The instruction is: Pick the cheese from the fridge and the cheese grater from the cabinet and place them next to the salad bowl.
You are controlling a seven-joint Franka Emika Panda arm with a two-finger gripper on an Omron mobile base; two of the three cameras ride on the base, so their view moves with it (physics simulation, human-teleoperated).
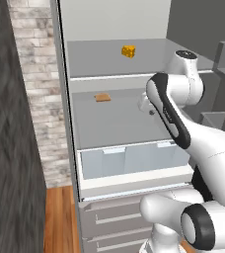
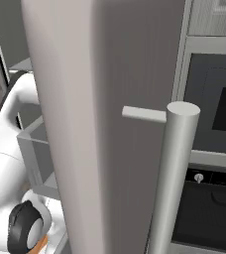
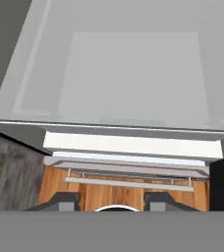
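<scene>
The fridge (image 1: 109, 22) stands open in the left base view, pale grey inside. The cheese (image 1: 129, 51), a small yellow-orange wedge with holes, sits on its upper shelf toward the back. My arm reaches in over the middle shelf (image 1: 114, 123), below and right of the cheese. In the hand view the gripper (image 3: 113, 203) looks down on a bare grey shelf (image 3: 133, 74); its two dark fingertips (image 3: 67, 201) stand apart with nothing between them. Grater, cabinet and salad bowl are out of view.
A flat tan-brown slab (image 1: 103, 97) lies on the middle shelf. Pale blue drawers (image 1: 134, 160) sit below it. The fridge door (image 2: 85, 124) with its bar handle (image 2: 174, 173) looms close on the right, an oven (image 2: 214, 114) behind it. A brick wall (image 1: 35, 74) flanks the left.
</scene>
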